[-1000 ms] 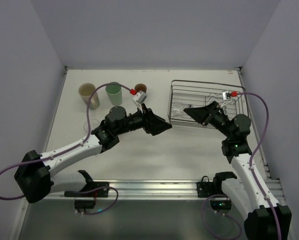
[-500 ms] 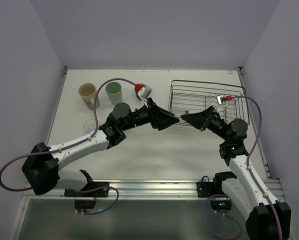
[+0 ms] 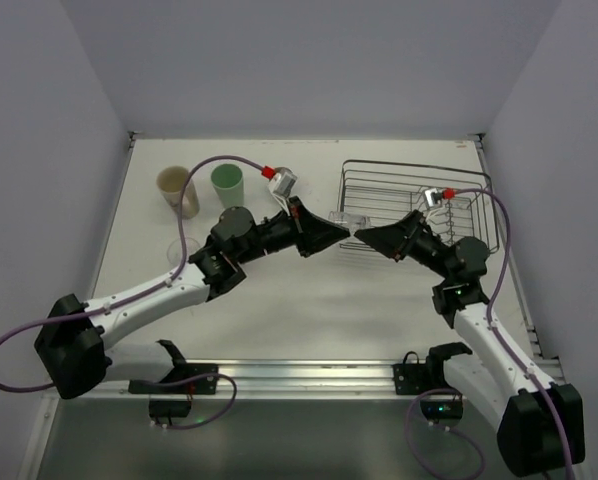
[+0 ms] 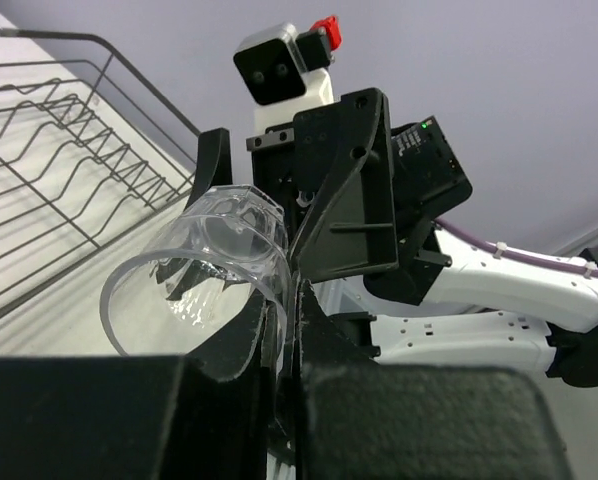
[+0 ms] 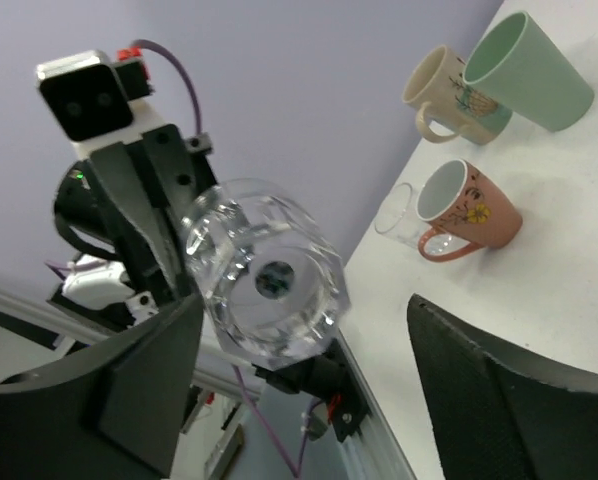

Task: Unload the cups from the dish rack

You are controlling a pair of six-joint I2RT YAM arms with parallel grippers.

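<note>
A clear faceted glass cup (image 3: 350, 219) hangs in the air between my two arms, just left of the dish rack (image 3: 411, 166). My left gripper (image 4: 282, 300) is shut on its rim, one finger inside and one outside the wall of the cup (image 4: 201, 262). My right gripper (image 5: 304, 312) is open, its jaws wide on either side of the cup's base (image 5: 269, 282). On the table at the far left stand a cream cup (image 3: 177, 188), a mint green cup (image 3: 228, 184), a salmon-pink mug (image 5: 466, 205) and another clear glass (image 5: 398, 214).
The dish rack's wire side (image 4: 69, 140) runs close on the right of the held cup. The two arms' fingertips nearly meet at mid-table (image 3: 351, 234). Side walls close in the table left and right.
The left gripper has closed on the clear cup's rim and the right gripper has opened off it. The right gripper shifted slightly left.
</note>
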